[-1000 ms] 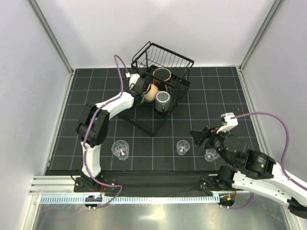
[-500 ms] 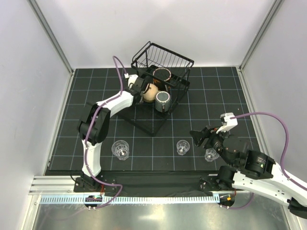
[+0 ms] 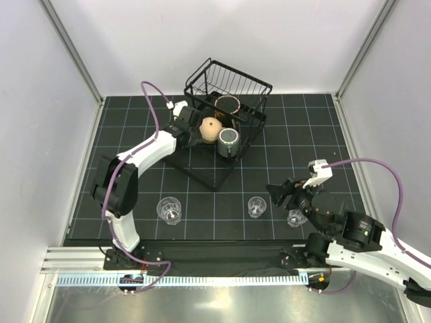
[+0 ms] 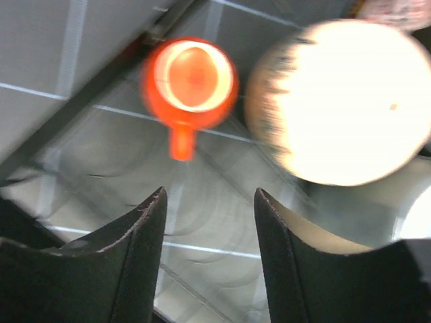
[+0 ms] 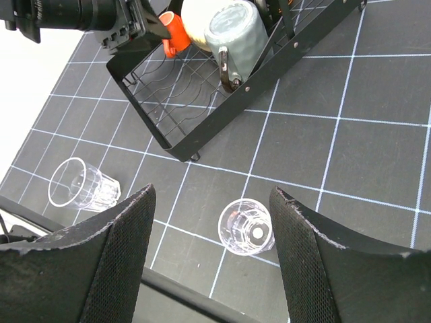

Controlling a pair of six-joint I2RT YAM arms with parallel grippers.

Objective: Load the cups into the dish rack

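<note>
Left gripper (image 4: 209, 195): jaws are spread apart and nothing is held. The fingers (image 4: 131, 242) are dark, matte and curved, with pale worn edges.

Just past the tips the small red-orange cup (image 4: 192, 81) is seen from above. It is glossy and round, with a stubby handle turned toward the gripper, and it is not touched by the fingers. The round beige mug (image 4: 343, 101) is just beside it on the right, smooth, with brown speckling along one edge, and blurred.

Both are set on the wavy wires of the dish rack (image 5: 168, 138), inside its flat lower frame of thin black bars. The grey mug (image 5: 236, 33), matte-glazed with a dark loop handle, is placed against the beige one near the frame's side rail. The brown-rimmed cup (image 3: 228, 104) is seen at the raised slatted basket tier.

Right gripper (image 5: 212, 195): jaws are released wide and nothing is grasped. The pads are black and finely textured.

The nearest tumbler (image 5: 246, 227), clear ribbed glass, is seen between the two fingers but lower, on the mat and untouched. The left tumbler (image 5: 81, 185), of the same glass, is well to the left. A third tumbler (image 3: 296, 217) is just beside the right wrist in the top view.

The gridded black mat (image 3: 303, 128) is bare between the rack's near corner and the tumblers. More bare mat is seen to the right of the rack, up to the white side wall (image 3: 397, 81).
</note>
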